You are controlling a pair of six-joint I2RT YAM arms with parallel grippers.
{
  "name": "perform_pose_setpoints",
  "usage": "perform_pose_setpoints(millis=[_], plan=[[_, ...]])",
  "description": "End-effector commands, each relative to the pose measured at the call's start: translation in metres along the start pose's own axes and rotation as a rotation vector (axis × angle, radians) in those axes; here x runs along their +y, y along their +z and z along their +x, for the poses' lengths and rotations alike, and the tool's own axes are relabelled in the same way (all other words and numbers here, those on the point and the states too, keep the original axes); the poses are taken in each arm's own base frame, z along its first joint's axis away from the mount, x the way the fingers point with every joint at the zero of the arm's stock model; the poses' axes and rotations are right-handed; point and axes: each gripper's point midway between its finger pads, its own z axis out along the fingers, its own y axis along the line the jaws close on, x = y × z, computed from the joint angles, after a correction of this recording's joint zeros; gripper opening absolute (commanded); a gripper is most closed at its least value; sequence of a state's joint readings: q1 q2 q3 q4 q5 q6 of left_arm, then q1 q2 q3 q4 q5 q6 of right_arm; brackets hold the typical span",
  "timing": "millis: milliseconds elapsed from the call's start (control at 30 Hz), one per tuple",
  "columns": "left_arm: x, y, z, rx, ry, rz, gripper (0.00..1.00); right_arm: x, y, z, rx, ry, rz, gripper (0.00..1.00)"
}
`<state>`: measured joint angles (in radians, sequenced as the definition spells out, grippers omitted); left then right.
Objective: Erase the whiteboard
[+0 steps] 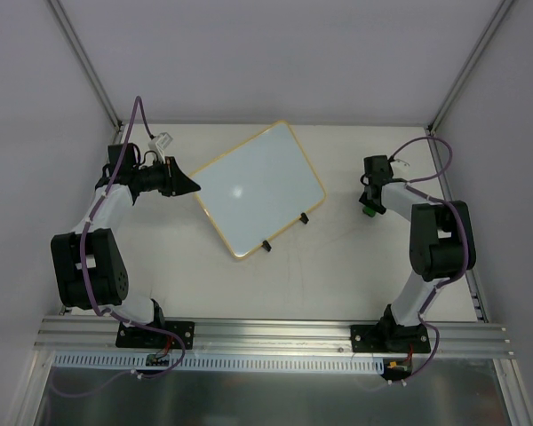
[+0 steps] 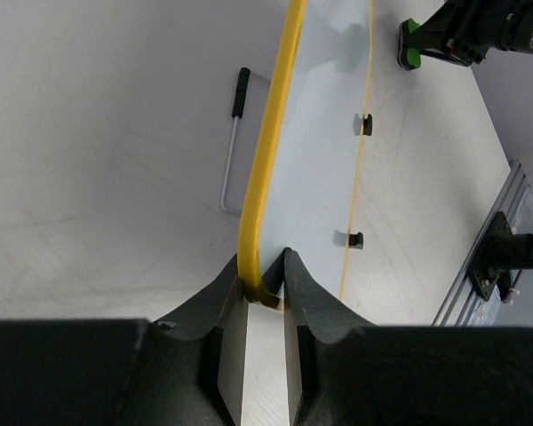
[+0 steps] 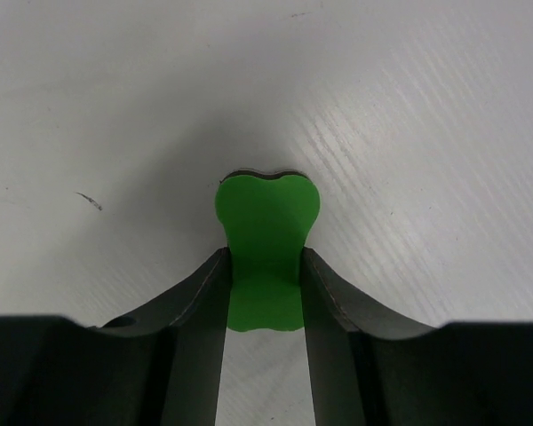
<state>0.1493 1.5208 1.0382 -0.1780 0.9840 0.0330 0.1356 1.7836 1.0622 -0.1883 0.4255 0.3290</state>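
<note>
The whiteboard (image 1: 256, 188), white with a thin yellow frame and two small black feet, lies tilted in the middle of the table; no writing shows on it. My left gripper (image 1: 194, 185) is shut on its left corner, pinching the yellow frame (image 2: 265, 169) between the fingers. My right gripper (image 1: 369, 211) is at the right of the table, apart from the board, opening around the green eraser (image 3: 266, 240), which sits between its fingers at the table surface. The eraser also shows in the left wrist view (image 2: 409, 43).
A thin metal wire stand with a black tip (image 2: 234, 142) lies on the table behind the board's left edge. White walls with metal posts close the back and sides. An aluminium rail (image 1: 275, 333) runs along the near edge.
</note>
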Motion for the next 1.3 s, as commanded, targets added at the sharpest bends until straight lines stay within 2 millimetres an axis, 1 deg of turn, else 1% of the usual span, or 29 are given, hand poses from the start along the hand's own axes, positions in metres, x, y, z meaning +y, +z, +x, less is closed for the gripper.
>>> perform_pose_setpoints(millis=[0, 33, 67, 133, 167, 233, 267, 367, 400, 433, 467, 500, 533, 567, 600, 633, 667, 700, 767, 800, 867, 900, 933, 1033, 1067, 1133, 1167, 1200, 1267], plan=[[0.025, 0.006, -0.006, 0.006, 0.108, -0.118, 0.13, -0.005, -0.003, -0.005, 0.003, 0.044, 0.023, 0.41], [0.025, 0.006, -0.007, 0.006, 0.106, -0.119, 0.13, -0.007, -0.002, -0.004, 0.007, 0.049, 0.026, 0.45], [0.026, 0.006, -0.007, 0.006, 0.105, -0.121, 0.14, -0.009, -0.002, -0.003, 0.012, 0.050, 0.028, 0.55], [0.026, 0.006, -0.008, 0.005, 0.100, -0.127, 0.18, -0.012, -0.004, -0.003, 0.019, 0.058, 0.031, 0.65], [0.027, 0.006, -0.010, 0.003, 0.099, -0.132, 0.20, -0.013, -0.006, -0.002, 0.019, 0.057, 0.035, 0.75], [0.027, 0.005, -0.011, 0.001, 0.094, -0.136, 0.23, -0.015, -0.013, -0.007, 0.003, 0.062, 0.027, 0.84], [0.027, 0.005, -0.013, -0.003, 0.091, -0.139, 0.24, -0.017, -0.015, -0.007, 0.002, 0.050, 0.027, 0.91], [0.029, 0.005, -0.017, -0.007, 0.078, -0.150, 0.31, -0.020, -0.029, -0.017, -0.032, 0.027, 0.011, 0.99], [0.029, 0.005, -0.018, -0.008, 0.076, -0.153, 0.33, -0.020, -0.034, -0.022, -0.045, 0.025, 0.003, 0.99], [0.028, 0.005, -0.019, -0.010, 0.077, -0.150, 0.37, -0.020, -0.038, -0.025, -0.055, 0.015, -0.008, 0.99], [0.028, 0.005, -0.021, -0.013, 0.078, -0.150, 0.39, -0.020, -0.048, -0.033, -0.077, -0.005, -0.033, 0.99], [0.027, 0.005, -0.022, -0.015, 0.080, -0.149, 0.41, -0.019, -0.054, -0.038, -0.091, -0.012, -0.046, 0.99], [0.028, 0.005, -0.023, -0.017, 0.079, -0.153, 0.47, -0.019, -0.060, -0.043, -0.108, -0.021, -0.060, 0.99], [0.028, 0.004, -0.024, -0.018, 0.079, -0.155, 0.50, -0.019, -0.065, -0.046, -0.121, -0.030, -0.068, 0.99], [0.027, 0.005, -0.025, -0.020, 0.080, -0.155, 0.52, -0.021, -0.076, -0.055, -0.152, -0.045, -0.084, 0.99], [0.028, 0.005, -0.024, -0.018, 0.075, -0.156, 0.55, -0.022, -0.081, -0.058, -0.164, -0.054, -0.089, 0.99], [0.029, 0.005, -0.026, -0.020, 0.074, -0.159, 0.60, -0.022, -0.086, -0.061, -0.178, -0.061, -0.098, 0.99], [0.029, 0.005, -0.027, -0.021, 0.071, -0.161, 0.63, -0.023, -0.094, -0.067, -0.201, -0.061, -0.112, 0.99], [0.029, 0.004, -0.030, -0.027, 0.064, -0.167, 0.70, -0.025, -0.102, -0.071, -0.222, -0.081, -0.121, 0.99], [0.029, 0.005, -0.031, -0.029, 0.061, -0.172, 0.80, -0.026, -0.111, -0.077, -0.246, -0.076, -0.135, 0.99], [0.028, 0.002, -0.038, -0.044, 0.054, -0.184, 0.86, -0.027, -0.120, -0.082, -0.271, -0.087, -0.149, 0.99], [0.027, 0.001, -0.041, -0.051, 0.054, -0.190, 0.94, -0.028, -0.125, -0.086, -0.287, -0.089, -0.155, 0.99], [0.027, -0.002, -0.045, -0.062, 0.062, -0.214, 0.98, -0.029, -0.135, -0.092, -0.313, -0.093, -0.169, 0.99], [0.023, -0.012, -0.061, -0.109, 0.041, -0.262, 0.99, -0.028, -0.156, -0.108, -0.370, -0.111, -0.208, 0.99], [0.023, -0.016, -0.068, -0.128, 0.033, -0.292, 0.99, -0.030, -0.172, -0.121, -0.418, -0.128, -0.221, 0.99], [0.015, -0.026, -0.079, -0.167, 0.048, -0.324, 0.99, -0.033, -0.190, -0.134, -0.470, -0.140, -0.228, 0.99], [0.012, -0.031, -0.085, -0.190, 0.041, -0.343, 0.99, -0.036, -0.205, -0.143, -0.514, -0.133, -0.237, 0.99], [0.014, -0.039, -0.092, -0.216, 0.047, -0.392, 0.99, -0.039, -0.221, -0.155, -0.559, -0.146, -0.243, 0.99], [0.003, -0.058, -0.108, -0.285, 0.063, -0.452, 0.99, -0.043, -0.245, -0.170, -0.623, -0.154, -0.255, 0.99]])
